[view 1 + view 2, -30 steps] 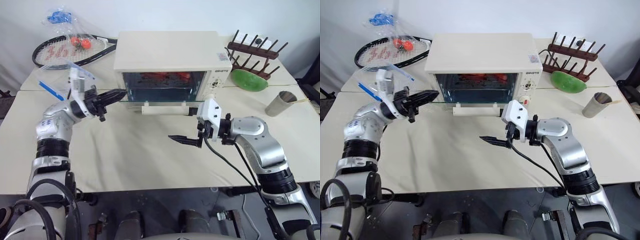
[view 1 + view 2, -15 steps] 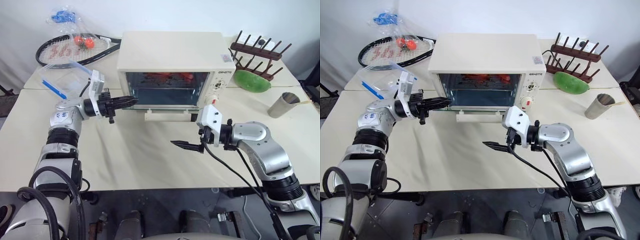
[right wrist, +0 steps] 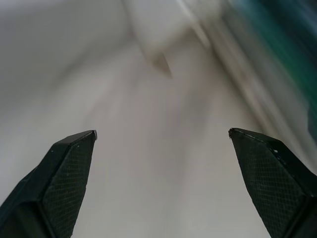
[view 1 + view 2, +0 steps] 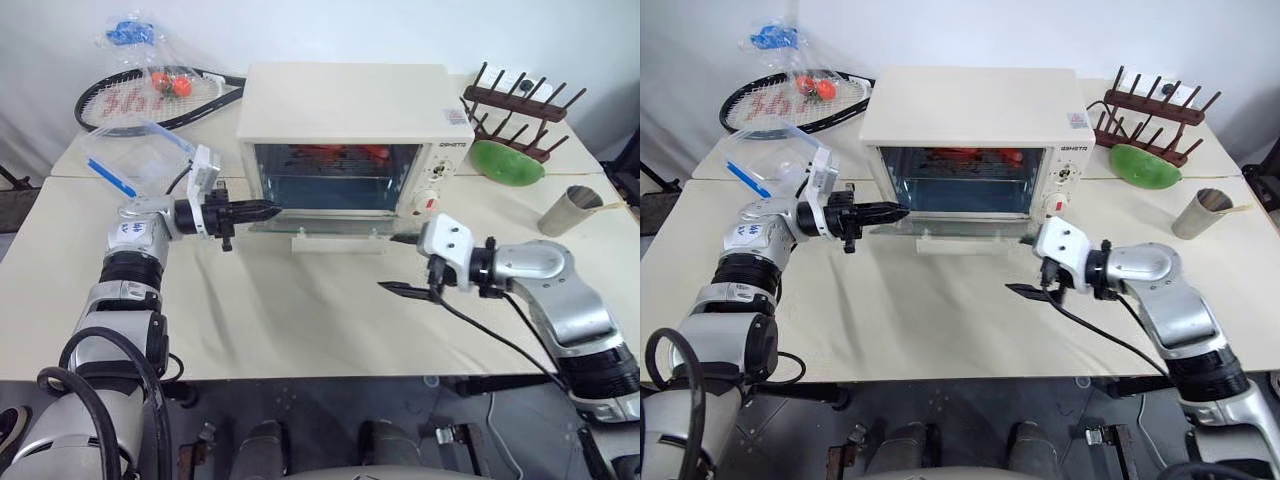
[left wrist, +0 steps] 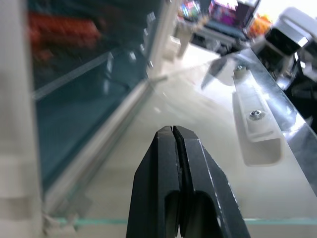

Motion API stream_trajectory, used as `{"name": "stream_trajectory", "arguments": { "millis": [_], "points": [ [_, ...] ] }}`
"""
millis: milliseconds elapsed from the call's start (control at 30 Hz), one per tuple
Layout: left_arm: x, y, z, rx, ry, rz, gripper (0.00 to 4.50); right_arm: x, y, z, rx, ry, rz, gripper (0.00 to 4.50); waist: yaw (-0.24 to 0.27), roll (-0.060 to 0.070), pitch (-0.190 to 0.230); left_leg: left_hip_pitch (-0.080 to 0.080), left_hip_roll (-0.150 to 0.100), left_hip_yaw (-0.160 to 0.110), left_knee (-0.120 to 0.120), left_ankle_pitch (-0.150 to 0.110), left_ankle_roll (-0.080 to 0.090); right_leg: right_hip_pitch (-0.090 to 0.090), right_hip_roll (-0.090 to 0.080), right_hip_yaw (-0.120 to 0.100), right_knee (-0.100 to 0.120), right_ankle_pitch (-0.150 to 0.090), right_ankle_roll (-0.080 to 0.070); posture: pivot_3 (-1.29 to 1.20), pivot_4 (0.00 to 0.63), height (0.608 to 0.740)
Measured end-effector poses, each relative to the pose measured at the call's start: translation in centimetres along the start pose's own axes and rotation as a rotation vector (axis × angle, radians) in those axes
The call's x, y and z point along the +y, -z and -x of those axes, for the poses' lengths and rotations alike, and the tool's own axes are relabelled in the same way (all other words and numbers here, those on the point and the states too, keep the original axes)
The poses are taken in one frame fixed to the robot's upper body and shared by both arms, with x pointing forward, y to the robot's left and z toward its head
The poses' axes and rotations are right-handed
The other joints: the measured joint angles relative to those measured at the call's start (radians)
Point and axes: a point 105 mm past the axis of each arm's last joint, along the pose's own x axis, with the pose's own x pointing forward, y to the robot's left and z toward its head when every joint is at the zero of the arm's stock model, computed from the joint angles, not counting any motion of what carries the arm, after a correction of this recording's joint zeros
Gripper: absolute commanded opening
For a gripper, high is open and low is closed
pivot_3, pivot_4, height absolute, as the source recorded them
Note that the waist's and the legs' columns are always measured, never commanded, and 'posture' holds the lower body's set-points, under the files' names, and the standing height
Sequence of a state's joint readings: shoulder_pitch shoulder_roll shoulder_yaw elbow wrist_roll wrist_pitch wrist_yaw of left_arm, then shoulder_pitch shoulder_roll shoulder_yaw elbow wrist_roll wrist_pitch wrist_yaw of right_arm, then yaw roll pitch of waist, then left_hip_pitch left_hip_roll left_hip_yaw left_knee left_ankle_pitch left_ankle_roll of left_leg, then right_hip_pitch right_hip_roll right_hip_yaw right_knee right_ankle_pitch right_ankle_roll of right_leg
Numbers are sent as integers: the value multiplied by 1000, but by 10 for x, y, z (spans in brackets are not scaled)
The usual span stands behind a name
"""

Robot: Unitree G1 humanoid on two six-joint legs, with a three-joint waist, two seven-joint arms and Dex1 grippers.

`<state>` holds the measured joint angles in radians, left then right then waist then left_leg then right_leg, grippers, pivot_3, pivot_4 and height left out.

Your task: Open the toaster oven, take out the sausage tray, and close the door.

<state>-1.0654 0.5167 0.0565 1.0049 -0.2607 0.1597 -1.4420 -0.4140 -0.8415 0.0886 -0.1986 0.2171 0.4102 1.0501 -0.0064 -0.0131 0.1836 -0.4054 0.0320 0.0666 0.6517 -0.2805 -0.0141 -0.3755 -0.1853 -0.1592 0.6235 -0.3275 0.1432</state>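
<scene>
The cream-white toaster oven (image 4: 345, 105) stands mid-table with its glass door (image 4: 330, 228) folded partly down, the cream bar handle (image 4: 338, 243) toward me. Red sausages (image 4: 335, 152) show inside near the top; the sausage tray under them is too dim to make out. My left gripper (image 4: 275, 209) is shut and empty, level, its tip at the door's left corner. In the left wrist view its fingers (image 5: 190, 163) hover just over the glass edge. My right gripper (image 4: 1028, 266) hangs wide open and empty over the table, off the handle's right end.
A tennis racket (image 4: 150, 100) and a plastic bag lie at the back left. A clear box with a blue lid (image 4: 130, 165) sits behind my left arm. At the right stand a wooden rack (image 4: 520, 95), a green dish (image 4: 508, 162) and a metal cup (image 4: 562, 208).
My right gripper has swung to the right, away from the front of the handle, still open. My left gripper has edged right toward the door's corner. The door has come further down.
</scene>
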Motion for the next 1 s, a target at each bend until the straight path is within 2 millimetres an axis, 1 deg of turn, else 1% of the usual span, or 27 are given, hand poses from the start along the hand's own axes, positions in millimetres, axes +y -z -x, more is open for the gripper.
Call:
{"name": "stream_trajectory", "arguments": {
  "millis": [33, 100, 167, 233, 267, 333, 433, 500, 567, 600, 667, 833, 900, 1000],
  "points": [
    [-1, 2, -1, 10, 11, 1, 23, 9, 9, 12, 42, -32, -18, 4500, 7, 0, 0, 0, 0, 0, 0, 0, 0, 0, 0, 0, 0, 0, 0, 0, 150, 740],
    [-1, 6, 2, 29, 8, 10, 23, 20, 17, 32, 93, -75, -54, 4500, 8, -1, 1, 0, 0, 0, 1, 0, 0, 0, 0, 0, 0, 0, 0, 0, 150, 740],
    [-1, 9, 2, 49, 8, 16, 23, 26, 15, 46, 111, -97, -62, 4500, 9, -2, 1, 0, 0, 0, 3, 0, 0, 1, 0, 0, 0, 0, 0, 0, 150, 740],
    [-2, 12, -2, 70, 23, 7, 23, 30, 12, 56, 123, -96, -59, 4500, 8, -2, 1, 0, 0, 1, 5, 0, 0, 1, 0, 0, 1, 0, 0, 0, 150, 740],
    [-2, 14, -2, 84, 26, 2, 23, 30, 11, 60, 131, -92, -60, 4500, 8, -3, 2, 0, 1, 1, 5, 0, 0, 1, 0, 0, 1, 0, 0, 0, 150, 740],
    [-4, 17, -3, 121, 45, -14, 23, 23, 5, 65, 121, -40, -58, 4500, 7, -3, 2, -1, 1, 1, 6, 0, 1, 1, 0, 1, 2, 0, 0, 0, 150, 740],
    [-8, 24, -7, 181, 81, -45, 23, 6, -20, 66, 53, 68, -5, 4500, 7, -3, 2, -1, 1, 0, 7, 0, 1, 1, 0, 1, 2, 0, 0, 0, 150, 740],
    [-8, 30, -7, 223, 90, -65, 23, -1, -39, 61, -7, 126, 25, 4500, 6, -3, 2, -1, 1, 0, 7, 0, 1, 1, 0, 1, 2, 0, 0, 0, 150, 740],
    [-10, 36, -9, 258, 101, -79, 23, -6, -57, 52, -61, 174, 48, 4500, 6, -4, 2, -1, 1, 0, 7, 0, 1, 1, 0, 1, 2, 0, 0, 0, 150, 740],
    [-10, 38, -9, 272, 106, -89, 23, -7, -63, 46, -73, 183, 52, 4500, 6, -4, 2, -1, 1, 0, 7, 0, 1, 0, 0, 1, 2, 0, 0, 0, 150, 740],
    [-11, 42, -9, 296, 114, -112, 23, -6, -69, 35, -66, 186, 67, 4500, 6, -4, 2, -2, 1, 0, 8, -1, 1, 0, 0, 1, 3, 0, 0, 0, 150, 740],
    [-13, 46, -6, 318, 127, -208, 23, -7, -95, -2, -98, 209, 163, 4500, 5, -4, 2, -2, 1, 0, 9, -1, 1, 0, 0, 1, 4, 0, 0, 0, 150, 740],
    [-14, 47, -5, 307, 124, -225, 23, -9, -98, -12, -90, 219, 187, 4500, 5, -4, 2, -2, 1, 0, 9, -1, 2, 0, 0, 1, 4, 0, 0, 0, 150, 740],
    [-14, 48, -3, 243, 98, -222, 23, -23, -98, -30, -34, 281, 233, 4500, 2, -4, 2, -2, 1, 0, 10, -1, 2, 0, 0, 1, 4, 0, 0, 0, 150, 740]
  ]
}}
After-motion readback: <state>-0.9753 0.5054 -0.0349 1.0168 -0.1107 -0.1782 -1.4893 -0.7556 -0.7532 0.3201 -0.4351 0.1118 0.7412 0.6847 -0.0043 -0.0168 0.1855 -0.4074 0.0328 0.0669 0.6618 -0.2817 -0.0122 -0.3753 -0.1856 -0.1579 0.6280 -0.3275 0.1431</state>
